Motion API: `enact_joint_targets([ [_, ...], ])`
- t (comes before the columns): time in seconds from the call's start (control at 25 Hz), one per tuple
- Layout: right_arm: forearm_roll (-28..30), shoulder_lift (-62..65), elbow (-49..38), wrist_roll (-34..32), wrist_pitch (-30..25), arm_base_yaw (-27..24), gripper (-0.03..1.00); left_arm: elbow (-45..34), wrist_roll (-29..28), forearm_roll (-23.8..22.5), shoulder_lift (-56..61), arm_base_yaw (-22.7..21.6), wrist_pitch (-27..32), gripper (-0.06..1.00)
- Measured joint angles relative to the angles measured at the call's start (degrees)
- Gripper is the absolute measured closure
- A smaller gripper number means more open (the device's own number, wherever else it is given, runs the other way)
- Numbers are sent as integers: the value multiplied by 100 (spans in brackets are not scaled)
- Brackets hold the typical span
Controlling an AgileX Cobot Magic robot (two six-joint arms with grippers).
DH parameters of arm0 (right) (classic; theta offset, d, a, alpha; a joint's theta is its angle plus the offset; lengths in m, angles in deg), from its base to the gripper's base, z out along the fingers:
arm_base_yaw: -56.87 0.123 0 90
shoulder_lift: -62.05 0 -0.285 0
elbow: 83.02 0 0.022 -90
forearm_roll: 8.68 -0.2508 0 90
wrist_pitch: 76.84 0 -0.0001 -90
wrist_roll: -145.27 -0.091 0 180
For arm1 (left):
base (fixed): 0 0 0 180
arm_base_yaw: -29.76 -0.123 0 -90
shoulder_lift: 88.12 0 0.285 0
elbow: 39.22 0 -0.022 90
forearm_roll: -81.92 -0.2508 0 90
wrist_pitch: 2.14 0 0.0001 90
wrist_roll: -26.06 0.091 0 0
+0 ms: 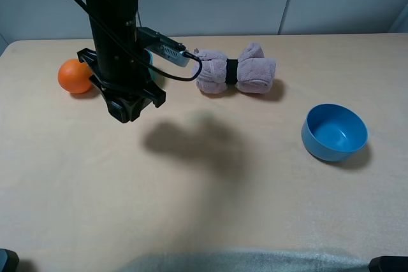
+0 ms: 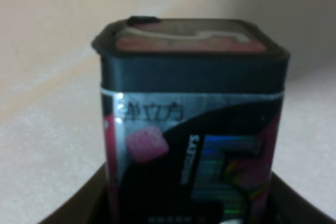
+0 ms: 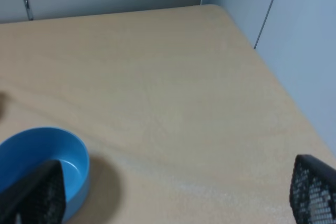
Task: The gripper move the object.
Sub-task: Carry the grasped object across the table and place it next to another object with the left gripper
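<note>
Left gripper (image 1: 127, 110), just beside the orange (image 1: 75, 76), holds the object (image 2: 191, 129) clamped between its jaws; right gripper (image 3: 178, 190) stands agape.

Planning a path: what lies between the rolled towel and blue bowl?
Nothing: in the exterior high view, only bare table separates the rolled towel from the blue bowl.
</note>
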Motion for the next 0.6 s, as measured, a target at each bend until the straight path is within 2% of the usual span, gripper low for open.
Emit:
enact_joint_targets([
  [0.36, 0, 0, 0, 0, 0, 0, 32, -722, 0, 4, 50, -374, -778, 41],
  [0.6, 0, 0, 0, 0, 0, 0, 32, -771, 129, 4, 50, -623, -1231, 41],
])
